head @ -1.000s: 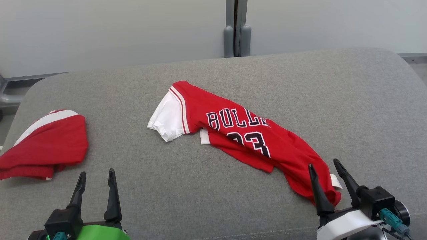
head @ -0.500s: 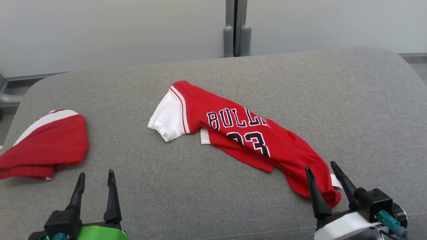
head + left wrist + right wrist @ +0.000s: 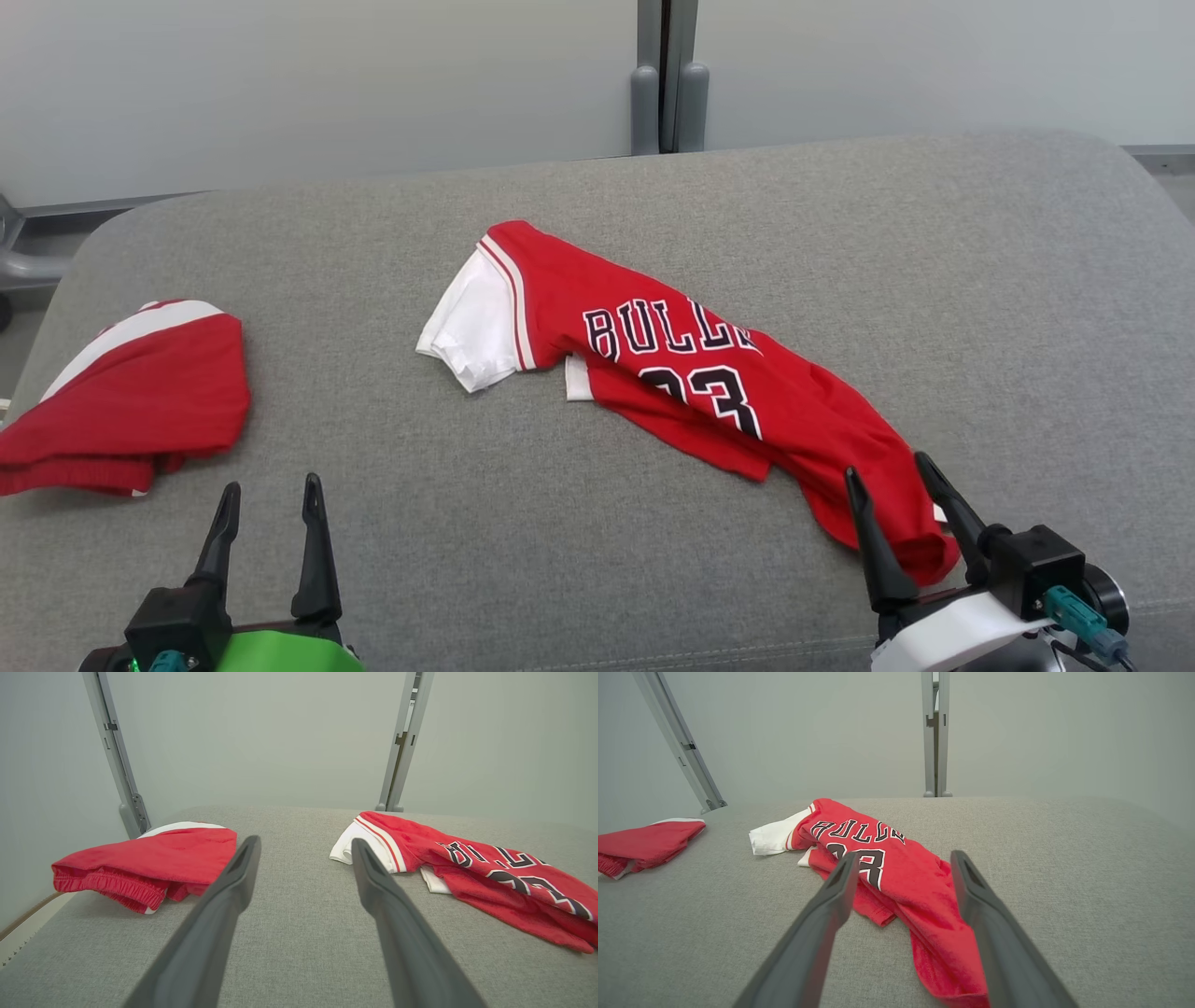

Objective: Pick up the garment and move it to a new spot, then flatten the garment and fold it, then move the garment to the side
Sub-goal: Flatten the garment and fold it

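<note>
Near the front right of the grey cushion (image 3: 523, 560), we are losing the tail of the red jersey (image 3: 691, 373) behind our right gripper (image 3: 886, 465). The hem is being hidden there, and we cannot tell whether the fingertips are touching cloth. The jersey is lying crumpled, running diagonally from the cushion's middle toward that gripper, its chest lettering creasing so the last letters are hard to read. At far left a second red garment (image 3: 140, 392) is being cut off by the head view's edge. Our right gripper is pointing along the jersey's tail, fingers spread wide, pinching nothing. Our left gripper (image 3: 272, 483) is hanging over bare cushion between the two garments, fingers equally spread and empty.
</note>
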### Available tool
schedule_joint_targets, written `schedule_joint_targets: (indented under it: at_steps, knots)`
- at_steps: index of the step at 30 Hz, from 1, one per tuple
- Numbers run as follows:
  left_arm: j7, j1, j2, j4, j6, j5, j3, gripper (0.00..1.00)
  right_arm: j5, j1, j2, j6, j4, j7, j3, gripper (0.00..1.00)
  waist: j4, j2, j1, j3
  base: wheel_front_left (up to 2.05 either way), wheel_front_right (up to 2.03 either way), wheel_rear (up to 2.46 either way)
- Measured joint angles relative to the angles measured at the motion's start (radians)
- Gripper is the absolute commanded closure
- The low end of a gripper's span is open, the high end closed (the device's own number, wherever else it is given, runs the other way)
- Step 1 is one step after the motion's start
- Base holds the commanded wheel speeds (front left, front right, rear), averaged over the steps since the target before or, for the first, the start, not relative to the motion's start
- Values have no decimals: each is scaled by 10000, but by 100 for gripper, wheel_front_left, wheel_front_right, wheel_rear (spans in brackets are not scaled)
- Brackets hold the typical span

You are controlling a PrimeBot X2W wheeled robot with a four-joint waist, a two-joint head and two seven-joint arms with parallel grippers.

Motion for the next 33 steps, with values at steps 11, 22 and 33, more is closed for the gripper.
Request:
schedule_joint_targets:
  at_steps: [11,22,33]
  knots:
    - [-42,-275,-59,79,-50,-42,-105,0,328,-570,-539,0,951,587,876,0,275,0,0,317,0,0,0]
    - [-132,-1040,-368,445,-328,-4,-268,0,880,-2190,-1197,0,3124,635,2234,0,665,0,0,1064,0,0,0]
    - [-190,-1774,-874,888,-752,199,-286,0,1185,-3977,-1676,0,5212,424,3087,0,1327,0,1,1796,0,0,0]
